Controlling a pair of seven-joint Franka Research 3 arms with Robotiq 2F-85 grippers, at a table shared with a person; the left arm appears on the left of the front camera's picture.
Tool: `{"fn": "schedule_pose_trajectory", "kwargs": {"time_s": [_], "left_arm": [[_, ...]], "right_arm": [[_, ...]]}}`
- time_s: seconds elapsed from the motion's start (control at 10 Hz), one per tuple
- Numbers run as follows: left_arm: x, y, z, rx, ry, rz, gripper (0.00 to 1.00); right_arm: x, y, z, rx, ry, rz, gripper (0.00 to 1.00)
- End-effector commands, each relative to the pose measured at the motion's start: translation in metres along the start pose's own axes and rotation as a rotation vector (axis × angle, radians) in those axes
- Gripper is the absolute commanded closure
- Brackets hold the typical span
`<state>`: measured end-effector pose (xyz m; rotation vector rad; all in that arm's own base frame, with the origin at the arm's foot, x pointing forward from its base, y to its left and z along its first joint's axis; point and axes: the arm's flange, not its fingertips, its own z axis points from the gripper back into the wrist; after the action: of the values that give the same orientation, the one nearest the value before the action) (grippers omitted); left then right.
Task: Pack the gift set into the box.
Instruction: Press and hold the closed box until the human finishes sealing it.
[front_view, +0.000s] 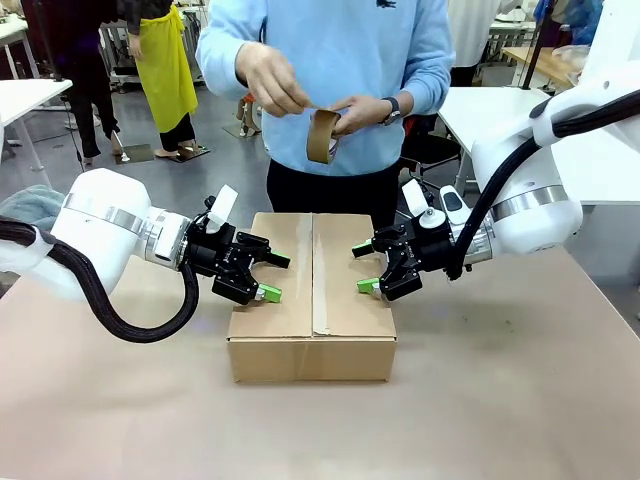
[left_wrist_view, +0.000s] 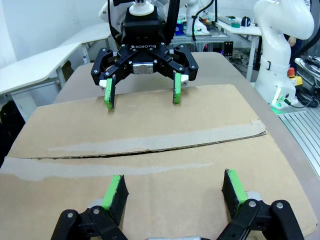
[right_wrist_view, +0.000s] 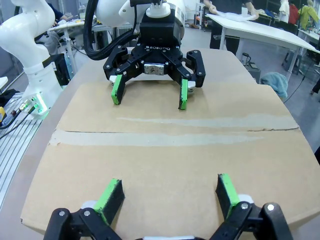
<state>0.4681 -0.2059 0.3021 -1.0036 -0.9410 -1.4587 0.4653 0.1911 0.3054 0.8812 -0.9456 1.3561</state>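
We held both pincers spread wide and gripping nothing, the left pincer (front_view: 268, 276) over the left flap and the right pincer (front_view: 366, 267) over the right flap of the brown cardboard box (front_view: 312, 340), their green pads resting on or just above the board. The box sat closed on the surface (front_view: 500, 400) in front of us, its two top flaps meeting at a centre seam (left_wrist_view: 150, 150) that was not yet taped; we could not see the gift set and judged it to be inside. Beyond the box the person's hands (front_view: 275, 80) were working a roll of brown tape (front_view: 322, 136).

We judged that the flaps could spring up if our pads lifted or slid, and that the tape could catch a pad. The surface was a plain beige table top. Behind stood white tables and other people.
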Motion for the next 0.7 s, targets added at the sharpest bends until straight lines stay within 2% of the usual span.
{"fn": "schedule_pose_trajectory", "kwargs": {"time_s": [0.0, 0.6], "left_arm": [[-0.0029, -0.0024, -0.0004, 0.000, -0.003, -0.013, 0.00], [-0.0029, -0.0024, -0.0004, 0.000, -0.003, -0.013, 0.00]], "right_arm": [[-0.0021, 0.0027, -0.0002, -0.002, 0.006, 0.010, 0.00], [-0.0021, 0.0027, -0.0002, -0.002, 0.006, 0.010, 0.00]]}}
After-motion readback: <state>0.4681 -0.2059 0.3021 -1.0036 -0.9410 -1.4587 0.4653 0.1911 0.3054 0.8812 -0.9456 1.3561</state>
